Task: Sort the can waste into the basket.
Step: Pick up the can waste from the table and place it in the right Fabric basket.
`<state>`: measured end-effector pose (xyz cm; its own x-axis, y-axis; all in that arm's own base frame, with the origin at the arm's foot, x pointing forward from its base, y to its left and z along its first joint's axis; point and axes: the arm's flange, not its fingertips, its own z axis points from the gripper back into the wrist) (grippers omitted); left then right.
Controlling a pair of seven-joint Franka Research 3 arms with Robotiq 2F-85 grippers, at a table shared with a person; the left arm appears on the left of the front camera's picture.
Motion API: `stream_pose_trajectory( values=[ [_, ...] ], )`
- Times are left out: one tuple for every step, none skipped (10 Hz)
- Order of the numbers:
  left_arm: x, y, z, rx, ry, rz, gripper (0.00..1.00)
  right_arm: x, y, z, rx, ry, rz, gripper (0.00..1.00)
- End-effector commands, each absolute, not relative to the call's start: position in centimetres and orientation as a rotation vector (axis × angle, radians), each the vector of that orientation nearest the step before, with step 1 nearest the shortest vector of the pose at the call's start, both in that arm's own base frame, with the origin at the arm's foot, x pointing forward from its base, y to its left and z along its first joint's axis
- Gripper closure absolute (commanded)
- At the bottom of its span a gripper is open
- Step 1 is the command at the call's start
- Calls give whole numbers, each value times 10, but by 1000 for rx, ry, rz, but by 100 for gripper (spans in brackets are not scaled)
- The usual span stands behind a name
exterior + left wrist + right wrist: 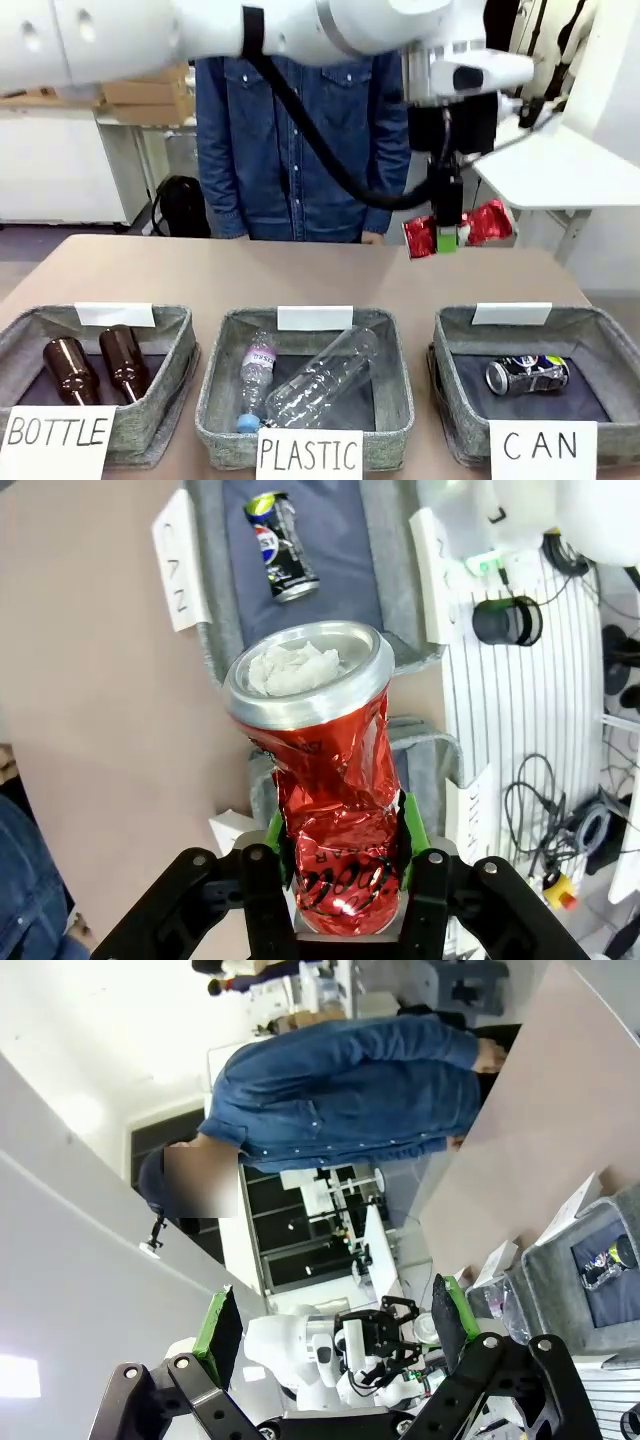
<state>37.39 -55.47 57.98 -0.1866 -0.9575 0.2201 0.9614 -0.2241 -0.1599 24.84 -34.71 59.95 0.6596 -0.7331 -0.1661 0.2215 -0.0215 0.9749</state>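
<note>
Two cans – red, dark – two brown bottles, two plastic bottles, three baskets

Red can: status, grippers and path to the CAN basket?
Left gripper shut on red can, held high. Right gripper open, empty. Blue-black can already in CAN basket. Nothing seen in the way.

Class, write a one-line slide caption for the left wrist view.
Left gripper grips a dented red can above the CAN basket, where a dark can lies.

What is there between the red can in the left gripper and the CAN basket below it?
Nothing. In the front view the red can, held by the left gripper, hangs in open air high above the baskets, near the CAN basket's left edge.
</note>
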Motion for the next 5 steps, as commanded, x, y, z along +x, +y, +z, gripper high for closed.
stream_pose_trajectory(
  values=[
    [363,-561,576,-298,4,-1788,54,245,-346,601,1391,-460,-806,0],
    [330,-582,555,-394,-135,-1712,54,245,-346,601,1391,-460,-806,0],
    [306,-598,535,-349,-192,-1722,54,245,-346,601,1391,-460,-806,0],
    [282,-608,517,-343,-270,-1733,54,245,-346,601,1391,-460,-806,0],
    [265,-613,502,-315,-303,-1742,54,245,-346,601,1391,-460,-806,0]
  ],
)
